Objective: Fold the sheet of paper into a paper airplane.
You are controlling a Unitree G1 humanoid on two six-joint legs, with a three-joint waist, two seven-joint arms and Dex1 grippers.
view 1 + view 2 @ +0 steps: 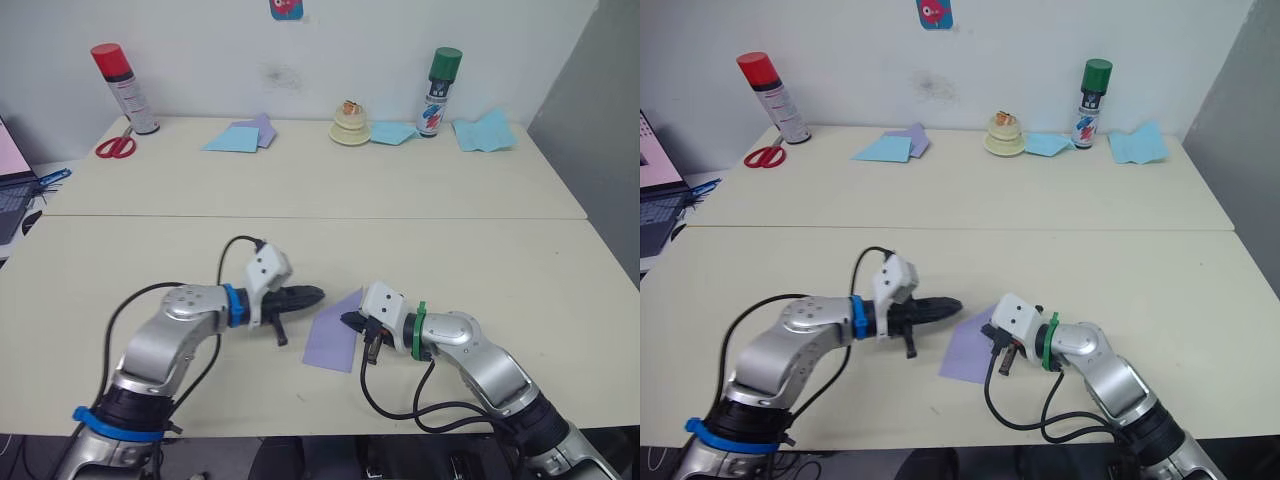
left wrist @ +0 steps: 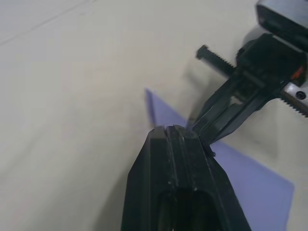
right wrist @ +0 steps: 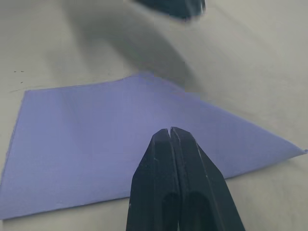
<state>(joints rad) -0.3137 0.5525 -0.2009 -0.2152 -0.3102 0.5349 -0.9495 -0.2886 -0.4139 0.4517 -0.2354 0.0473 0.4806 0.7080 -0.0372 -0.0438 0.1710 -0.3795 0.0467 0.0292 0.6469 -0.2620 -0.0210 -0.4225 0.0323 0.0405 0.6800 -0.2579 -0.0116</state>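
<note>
Cream laminate covers the worktop [image 1: 480,270], two slabs with a seam running across between them. Along the far edge stand a red-capped spray can [image 1: 124,88] and a green-capped spray can [image 1: 439,92], with red-handled scissors [image 1: 116,147] beside the red one. Between the cans lie a light blue paper with a lavender scrap [image 1: 242,135], a small cream dish [image 1: 350,126] and another light blue paper, with one more to the right of the green-capped can; all of this is well apart from the arms. A laptop edge [image 1: 12,185] shows at the far left.

Nothing lies between the grippers except the sheet of paper [image 1: 334,335], flat on the near slab. It is folded into a pointed shape, its long axis running from a broad near edge up to a tip that points away from the robot and slightly right.

Left gripper [image 1: 312,294] lies level just beside the sheet's left edge, jaws pressed together on nothing. Right gripper [image 1: 350,320] rests over the sheet's right side, jaws likewise closed, tips on the paper.
</note>
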